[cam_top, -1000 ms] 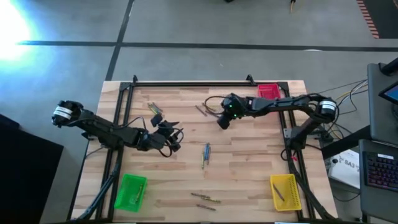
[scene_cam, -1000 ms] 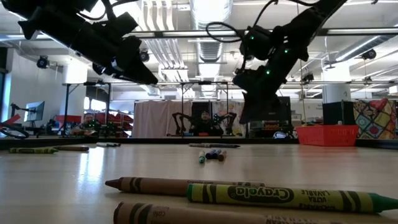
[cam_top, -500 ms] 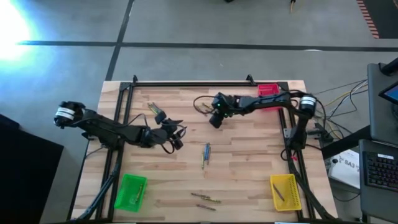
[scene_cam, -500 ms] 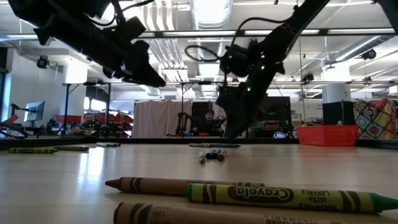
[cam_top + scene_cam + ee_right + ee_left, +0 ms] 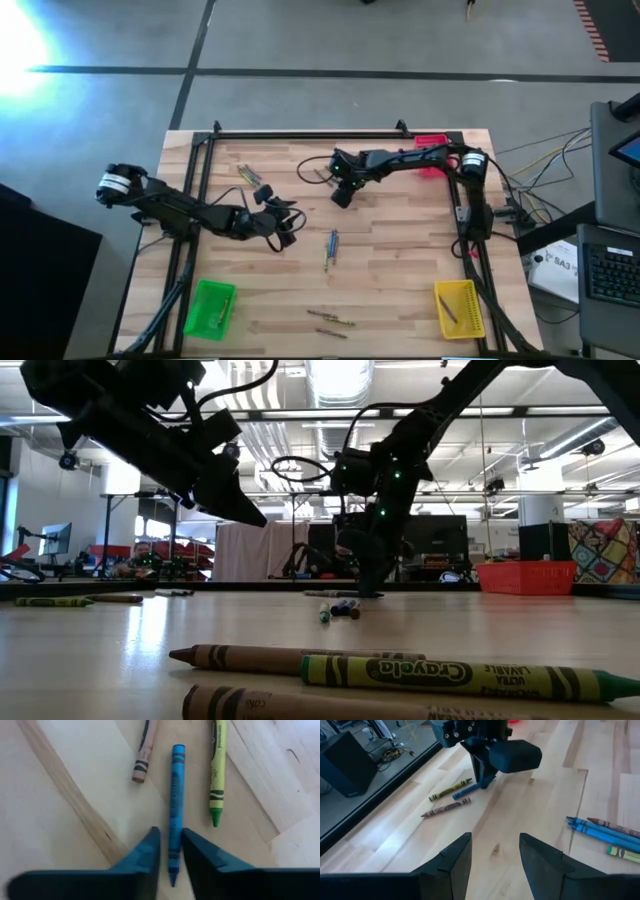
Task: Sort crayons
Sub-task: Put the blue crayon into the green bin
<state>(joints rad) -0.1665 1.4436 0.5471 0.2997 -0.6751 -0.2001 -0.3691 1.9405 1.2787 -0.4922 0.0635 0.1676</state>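
Observation:
Three crayons lie side by side on the far middle of the table: a brown one (image 5: 145,750), a blue one (image 5: 176,795) and a yellow-green one (image 5: 217,770). My right gripper (image 5: 170,845) points steeply down over them. Its fingers are narrowly open on either side of the blue crayon's pointed end. My left gripper (image 5: 495,855) hovers open and empty above the table's left middle (image 5: 283,232). More crayons lie flat: a pair of blue ones (image 5: 330,245), a few at the far left (image 5: 250,175) and a few at the near edge (image 5: 450,675). My right gripper comes from above, its fingers lying along the blue crayon's sides near the pointed end (image 5: 174,862). One finger (image 5: 192,855) looks to be against the crayon, while a sliver of table shows beside the other. The crayon lies flat on the table.
A red tray (image 5: 430,145) stands at the far right, a green tray (image 5: 210,307) at the near left and a yellow tray (image 5: 458,308) at the near right. A dark frame (image 5: 300,133) borders the table's far and side edges.
My right gripper has gone toward the table's left edge and down onto the far group of crayons, tipping to point more steeply down. My left gripper has sunk a little. No crayon has moved.

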